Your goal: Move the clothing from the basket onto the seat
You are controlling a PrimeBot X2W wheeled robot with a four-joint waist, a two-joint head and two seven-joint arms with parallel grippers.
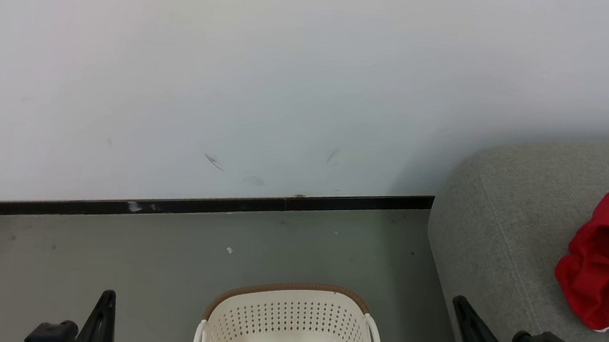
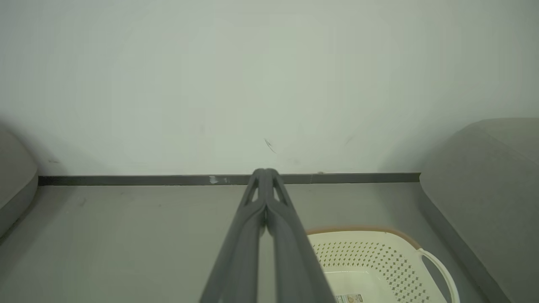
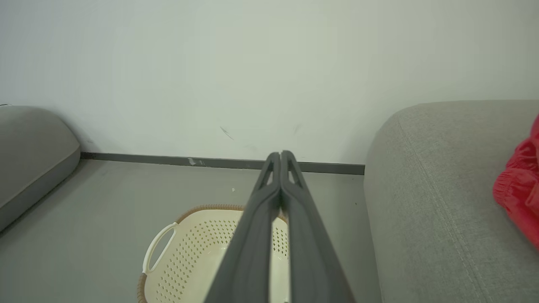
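The red clothing (image 1: 605, 263) lies bunched on the grey seat (image 1: 504, 221) at the right, with white trim at its lower edge; its edge also shows in the right wrist view (image 3: 520, 189). The cream basket (image 1: 291, 324) stands on the floor at bottom centre, holding only a paper label. My left gripper (image 2: 265, 172) is shut with nothing in it, held above the floor left of the basket (image 2: 379, 261). My right gripper (image 3: 280, 155) is shut too, also holding nothing, right of the basket (image 3: 189, 252) and beside the seat (image 3: 429, 189).
A white wall with a dark baseboard (image 1: 196, 205) runs behind the grey floor (image 1: 110, 253). Another grey cushioned piece (image 3: 29, 155) sits at the far left of the floor.
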